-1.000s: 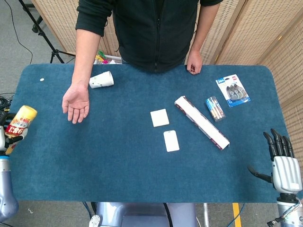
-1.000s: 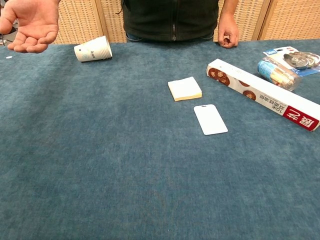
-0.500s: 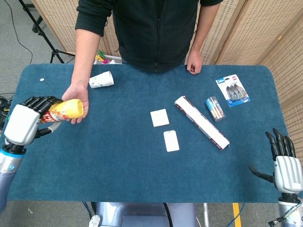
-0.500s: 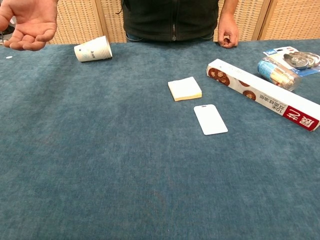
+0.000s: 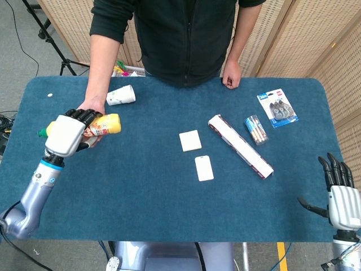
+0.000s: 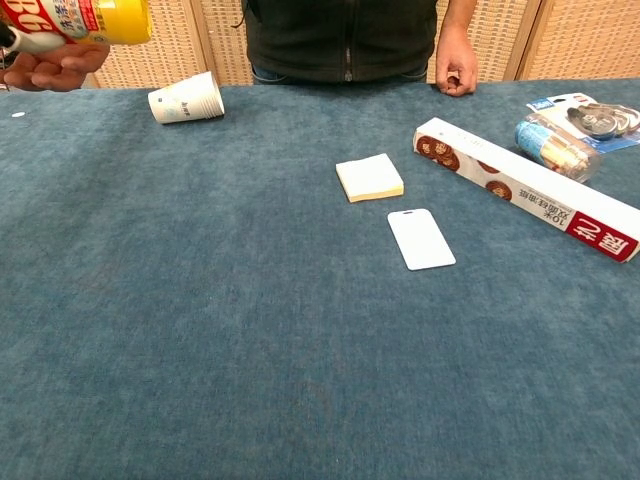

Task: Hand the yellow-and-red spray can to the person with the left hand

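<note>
My left hand grips the yellow-and-red spray can, held on its side over the person's upturned palm at the table's left. In the chest view the spray can lies just above the person's palm at the top left corner; my left hand is barely visible there. My right hand hangs at the table's near right corner, fingers straight and apart, holding nothing.
A tipped paper cup lies just beyond the person's hand. Mid-table lie a notepad, a white card and a long box. A small clear packet and a blister pack sit at the far right.
My left hand has swung in from the table's left edge with the can, bringing it over the person's open palm. The right hand has barely moved.
</note>
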Controlling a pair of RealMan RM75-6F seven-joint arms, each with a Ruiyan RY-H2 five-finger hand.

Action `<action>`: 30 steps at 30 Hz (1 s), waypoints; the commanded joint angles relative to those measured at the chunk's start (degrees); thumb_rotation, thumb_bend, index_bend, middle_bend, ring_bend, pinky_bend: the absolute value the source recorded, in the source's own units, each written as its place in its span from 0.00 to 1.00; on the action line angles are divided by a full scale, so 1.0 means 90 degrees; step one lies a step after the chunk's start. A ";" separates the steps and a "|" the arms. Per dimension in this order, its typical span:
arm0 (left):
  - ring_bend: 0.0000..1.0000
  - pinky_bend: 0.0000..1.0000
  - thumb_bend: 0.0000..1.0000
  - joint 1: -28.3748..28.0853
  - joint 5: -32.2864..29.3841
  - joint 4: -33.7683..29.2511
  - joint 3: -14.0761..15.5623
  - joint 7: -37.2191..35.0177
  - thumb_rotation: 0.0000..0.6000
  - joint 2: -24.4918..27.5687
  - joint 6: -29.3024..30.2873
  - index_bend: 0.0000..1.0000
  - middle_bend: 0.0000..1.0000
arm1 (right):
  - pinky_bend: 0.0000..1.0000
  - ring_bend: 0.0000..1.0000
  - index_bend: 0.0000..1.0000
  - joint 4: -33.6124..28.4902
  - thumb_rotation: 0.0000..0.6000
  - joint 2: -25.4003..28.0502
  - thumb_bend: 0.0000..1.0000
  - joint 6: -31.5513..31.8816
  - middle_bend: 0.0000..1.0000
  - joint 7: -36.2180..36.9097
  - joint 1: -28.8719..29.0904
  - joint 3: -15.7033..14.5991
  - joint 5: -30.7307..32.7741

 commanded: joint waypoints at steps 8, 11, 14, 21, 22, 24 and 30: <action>0.00 0.04 0.00 0.0018 -0.0777 -0.0456 -0.0139 -0.0201 1.00 -0.0019 -0.0104 0.01 0.00 | 0.00 0.00 0.00 0.0004 1.00 0.0009 0.00 -0.0020 0.00 0.0033 0.0004 0.0018 0.0047; 0.00 0.00 0.00 0.0064 -0.0893 -0.0764 -0.0125 -0.0196 1.00 0.0229 -0.0183 0.00 0.00 | 0.00 0.00 0.00 -0.0001 1.00 0.0011 0.00 -0.0032 0.00 0.0041 0.0007 0.0017 0.0054; 0.00 0.00 0.00 0.0141 -0.1024 -0.1193 -0.0106 -0.0069 1.00 0.0542 -0.0219 0.00 0.00 | 0.00 0.00 0.00 -0.0025 1.00 0.0013 0.00 -0.0030 0.00 0.0027 0.0003 0.0003 0.0037; 0.00 0.00 0.00 0.0462 -0.0874 -0.1970 -0.0168 -0.0436 1.00 0.1175 0.0273 0.00 0.00 | 0.00 0.00 0.00 -0.0056 1.00 0.0032 0.00 -0.0006 0.00 0.0059 -0.0016 0.0007 0.0046; 0.00 0.00 0.00 0.0499 -0.0839 -0.2026 -0.0153 -0.0476 1.00 0.1238 0.0309 0.00 0.00 | 0.00 0.00 0.00 -0.0057 1.00 0.0032 0.00 -0.0007 0.00 0.0060 -0.0016 0.0007 0.0046; 0.00 0.00 0.00 0.0666 -0.0728 -0.2202 -0.0077 -0.0591 1.00 0.1446 0.0467 0.00 0.00 | 0.00 0.00 0.00 -0.0059 1.00 0.0031 0.00 -0.0009 0.00 0.0060 -0.0015 0.0004 0.0040; 0.00 0.00 0.00 0.1456 -0.0505 -0.2198 0.0595 -0.0789 1.00 0.1633 0.0988 0.00 0.00 | 0.00 0.00 0.00 -0.0066 1.00 0.0012 0.00 0.0020 0.00 0.0038 -0.0019 -0.0016 -0.0024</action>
